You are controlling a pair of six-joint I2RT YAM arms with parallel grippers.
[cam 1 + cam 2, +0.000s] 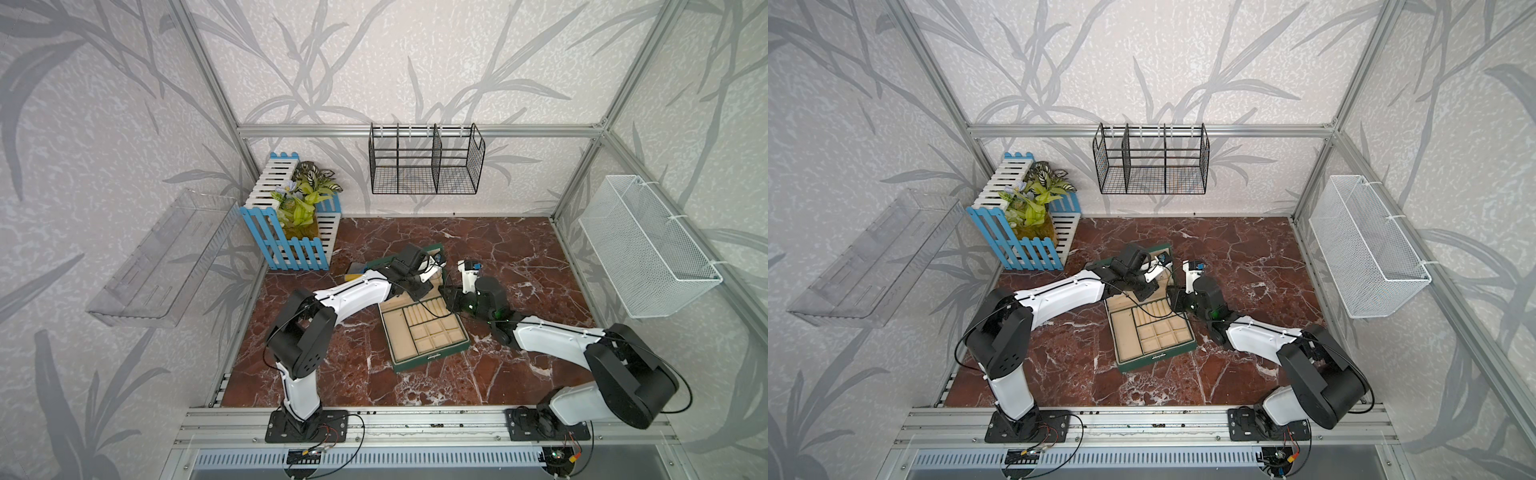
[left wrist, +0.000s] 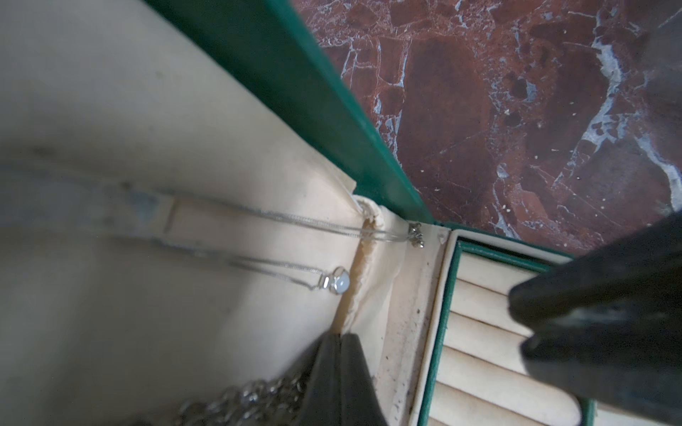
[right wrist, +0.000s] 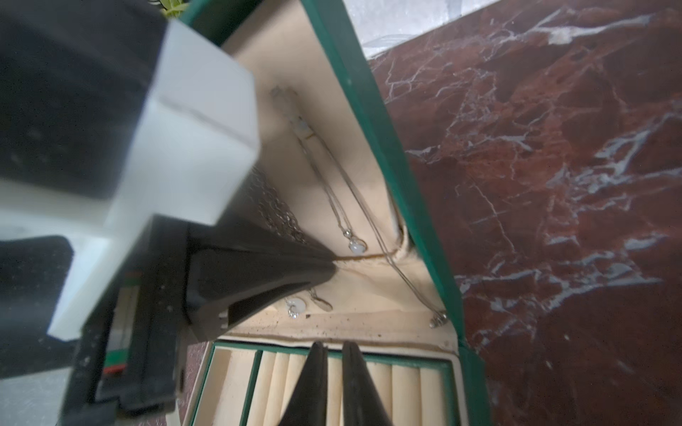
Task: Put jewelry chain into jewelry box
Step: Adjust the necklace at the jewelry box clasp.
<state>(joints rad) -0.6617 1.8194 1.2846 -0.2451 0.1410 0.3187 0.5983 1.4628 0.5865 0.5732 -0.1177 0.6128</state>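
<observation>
The dark green jewelry box (image 1: 432, 358) (image 1: 1154, 358) lies open in both top views, its lid raised at the back. A chunky silver jewelry chain (image 2: 240, 402) (image 3: 276, 210) rests against the cream lid lining, right beside my left gripper (image 2: 341, 335) (image 3: 330, 263). That gripper is shut, pinching the edge of the lid's pocket. My right gripper (image 3: 334, 346) hovers over the ring rolls (image 3: 402, 391), closed to a thin slit with nothing in it. Two thin necklaces with pale pendants (image 2: 339, 286) (image 3: 357, 247) hang on the lid.
A blue and white fence planter (image 1: 291, 232) stands at the back left. On the walls hang a black wire basket (image 1: 424, 162), a white mesh basket (image 1: 648, 245) and a clear shelf (image 1: 162, 257). A small blue and yellow item (image 1: 355, 272) lies behind my left arm.
</observation>
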